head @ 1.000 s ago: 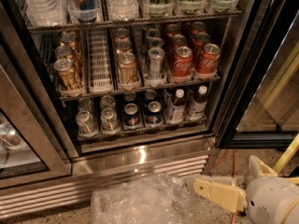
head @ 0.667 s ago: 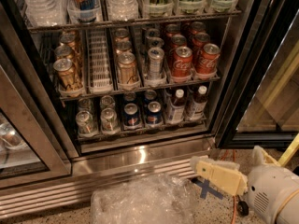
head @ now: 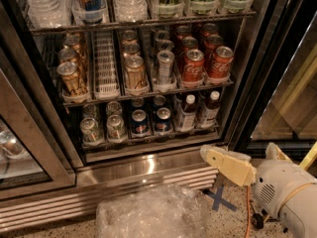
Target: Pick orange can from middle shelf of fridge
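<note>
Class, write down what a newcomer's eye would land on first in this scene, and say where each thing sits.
The open fridge fills the view, its middle shelf lined with lanes of cans: an orange can fronts the centre lane, red Coca-Cola cans stand at right. The cream gripper sits low at lower right by the fridge's base, near crumpled clear plastic on the floor.

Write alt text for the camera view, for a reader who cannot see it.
The robot's hand hangs low at right, by the base of the fridge, below the middle shelf. On that shelf, orange cans sit in left lanes, silver cans and red cans to their right.
</note>
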`<state>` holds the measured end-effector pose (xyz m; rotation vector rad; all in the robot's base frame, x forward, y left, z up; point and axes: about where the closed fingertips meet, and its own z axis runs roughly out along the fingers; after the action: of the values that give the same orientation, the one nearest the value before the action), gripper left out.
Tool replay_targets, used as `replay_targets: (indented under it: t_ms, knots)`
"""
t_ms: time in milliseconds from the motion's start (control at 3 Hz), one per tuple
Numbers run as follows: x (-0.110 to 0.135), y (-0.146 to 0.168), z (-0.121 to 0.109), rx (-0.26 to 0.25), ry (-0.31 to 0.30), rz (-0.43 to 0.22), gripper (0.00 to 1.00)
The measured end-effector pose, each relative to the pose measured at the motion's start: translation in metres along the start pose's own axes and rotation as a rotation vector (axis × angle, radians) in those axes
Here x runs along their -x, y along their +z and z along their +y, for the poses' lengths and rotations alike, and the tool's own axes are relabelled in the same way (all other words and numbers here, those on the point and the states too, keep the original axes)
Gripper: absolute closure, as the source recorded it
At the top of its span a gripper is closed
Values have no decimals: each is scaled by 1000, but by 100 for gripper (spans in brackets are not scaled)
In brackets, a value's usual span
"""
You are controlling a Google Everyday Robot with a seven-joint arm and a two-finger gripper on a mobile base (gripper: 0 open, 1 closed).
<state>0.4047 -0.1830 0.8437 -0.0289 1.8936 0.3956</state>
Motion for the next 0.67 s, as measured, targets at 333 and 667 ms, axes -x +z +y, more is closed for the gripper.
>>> replay_targets:
  t_ms: [333,667]
  knots:
    - [-2,8,17,49,-18,10,0]
    - [-3,12,32,95,-32,17,0]
